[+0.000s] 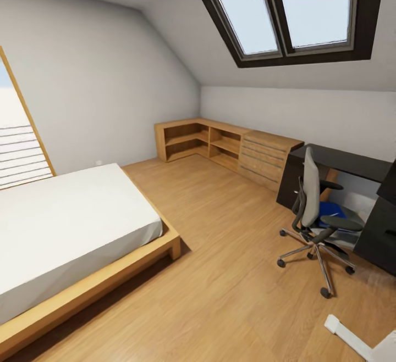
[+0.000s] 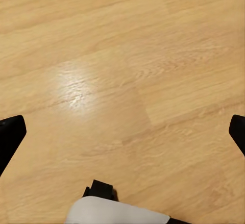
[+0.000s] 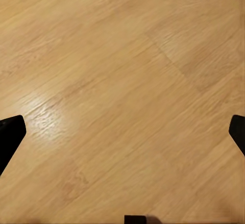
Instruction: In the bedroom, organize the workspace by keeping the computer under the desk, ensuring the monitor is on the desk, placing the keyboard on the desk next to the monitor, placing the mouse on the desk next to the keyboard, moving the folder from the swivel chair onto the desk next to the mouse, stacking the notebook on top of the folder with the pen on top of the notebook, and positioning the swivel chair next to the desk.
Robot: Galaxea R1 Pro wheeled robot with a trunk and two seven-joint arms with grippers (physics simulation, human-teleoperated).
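I am in the bedroom, seen from the head view. The grey swivel chair (image 1: 314, 216) stands on the wood floor at the right, facing the black desk (image 1: 344, 163). The blue folder (image 1: 333, 209) lies on its seat. A dark edge at the far right may be the monitor (image 1: 388, 183). My left gripper (image 2: 122, 134) hangs open over bare floor, its black fingertips (image 2: 10, 138) far apart. My right gripper (image 3: 122, 132) is likewise open above the floor, with nothing between its fingers. Computer, keyboard, mouse, notebook and pen are out of view.
A low wood-framed bed (image 1: 71, 230) with a white mattress takes up the left. Light wood shelves and drawers (image 1: 231, 148) line the far wall under a skylight (image 1: 286, 10). A white piece of furniture shows at the lower right. Open floor (image 1: 231, 274) lies between bed and chair.
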